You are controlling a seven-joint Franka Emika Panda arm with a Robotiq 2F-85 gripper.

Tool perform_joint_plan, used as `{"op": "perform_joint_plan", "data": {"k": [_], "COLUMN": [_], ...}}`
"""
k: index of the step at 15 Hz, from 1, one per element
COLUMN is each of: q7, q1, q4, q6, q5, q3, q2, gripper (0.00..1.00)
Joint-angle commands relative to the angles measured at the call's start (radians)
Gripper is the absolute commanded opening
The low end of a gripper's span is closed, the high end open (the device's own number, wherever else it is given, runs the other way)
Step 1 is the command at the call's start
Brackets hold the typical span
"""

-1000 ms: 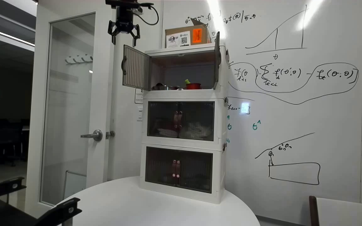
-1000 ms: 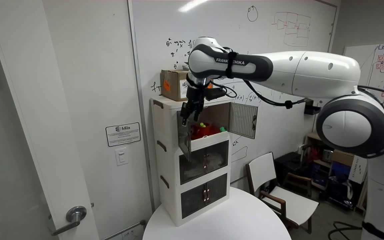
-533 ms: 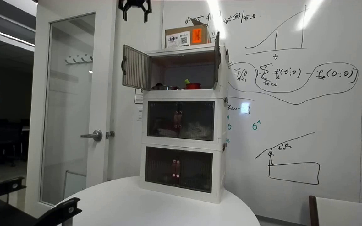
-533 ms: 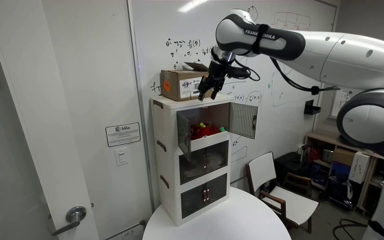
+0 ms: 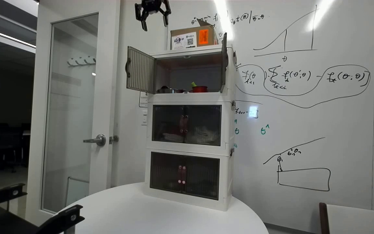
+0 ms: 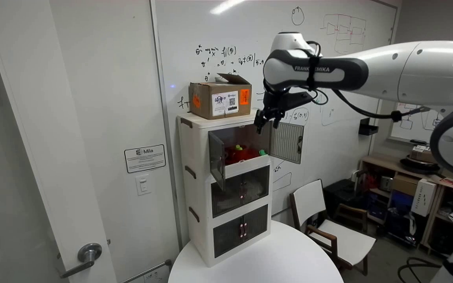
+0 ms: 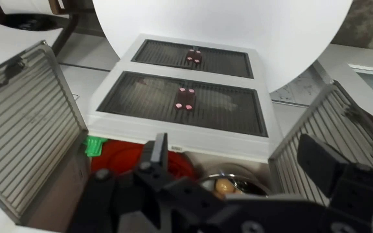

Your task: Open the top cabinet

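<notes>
Whiteboard [image 5: 304, 120] at the back: cut off at 12 o'clock, writing partly covered in both exterior views. Arm [image 6: 317, 76]: runs off at 3 o'clock in an exterior view. Table [image 5: 174, 214]: cut off at 6 o'clock in both exterior views. Chair [image 5: 359, 219]: at 4 o'clock in an exterior view, mostly cut off.

Top cabinet [image 6: 192, 145]: at 12 o'clock in a stack of three on the table, doors [image 5: 141, 70] standing open to 9 and 3 o'clock, the 3 o'clock one nearly edge-on in an exterior view. Lower cabinets [image 5: 226, 128]: at 6 o'clock from it, contents murky behind dark panes. Box [image 6: 220, 100]: on the top cabinet at 12 o'clock, flap up, contents hard to see.

Gripper [image 5: 155, 26]: fingers spread wide, at 11 o'clock from the top cabinet in an exterior view, body cut off at 12; gap to the cabinet hard to judge. In the wrist view, a dark blur from 4 to 7 o'clock.

Red cookware [image 7: 117, 155]: inside the top cabinet, partly hidden behind the gripper at 8 o'clock in the wrist view; number of pieces hard to tell. Steel pot [image 7: 238, 170]: at 5 o'clock there, lower part covered, tan ball [image 7: 224, 186] inside blurred. Green piece [image 7: 94, 145]: just beside the red cookware at its 10 o'clock, shape unclear.
</notes>
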State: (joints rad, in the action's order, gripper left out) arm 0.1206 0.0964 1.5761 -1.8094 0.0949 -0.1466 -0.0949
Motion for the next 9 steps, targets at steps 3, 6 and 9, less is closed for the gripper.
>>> {"op": "perform_joint_plan", "data": {"k": [3, 6, 9], "q7": [-0.123, -0.122, -0.098], "q1": [-0.047, -0.049, -0.051], "q4": [0.357, 0.504, 0.643], "q6": [-0.152, -0.214, -0.299], "q5": [0.1, 0.076, 0.06], "q3": [0.065, 0.098, 0.127], "q2": [-0.135, -0.187, -0.226], "gripper": [1.0, 1.0, 1.0]}}
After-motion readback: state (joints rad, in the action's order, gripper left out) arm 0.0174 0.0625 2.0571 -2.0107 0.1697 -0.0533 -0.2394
